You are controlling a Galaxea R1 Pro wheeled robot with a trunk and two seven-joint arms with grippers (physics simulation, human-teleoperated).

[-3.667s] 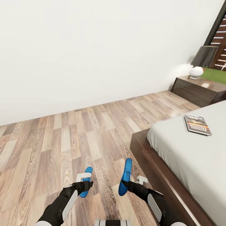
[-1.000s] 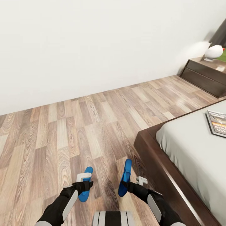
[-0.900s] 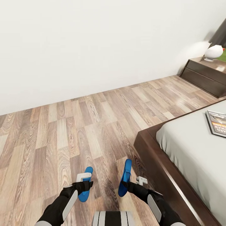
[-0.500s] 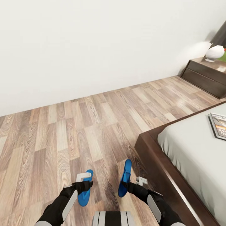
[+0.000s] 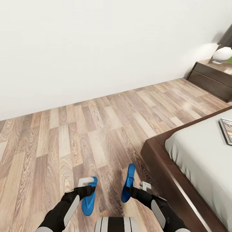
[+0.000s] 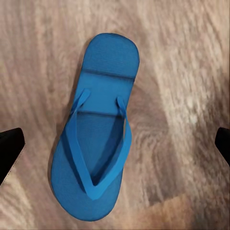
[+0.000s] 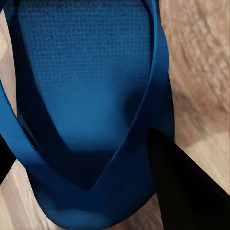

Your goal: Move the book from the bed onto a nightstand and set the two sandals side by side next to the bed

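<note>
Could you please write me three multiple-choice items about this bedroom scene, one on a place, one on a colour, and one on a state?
1. Where does the book lie?
A. on the bed
B. on the floor
C. on the nightstand

2. What colour are the sandals?
A. red
B. blue
C. green

3. How is the left gripper?
A. shut on a sandal
B. open above a sandal lying flat
C. shut on the book

Answers: 1 A, it rests on the pale mattress of the bed. 2 B, both are bright blue. 3 B, its dark fingers stand wide apart of the left sandal lying on the floor.

The book [image 5: 226,130] cover's lettering is too small to read.
</note>
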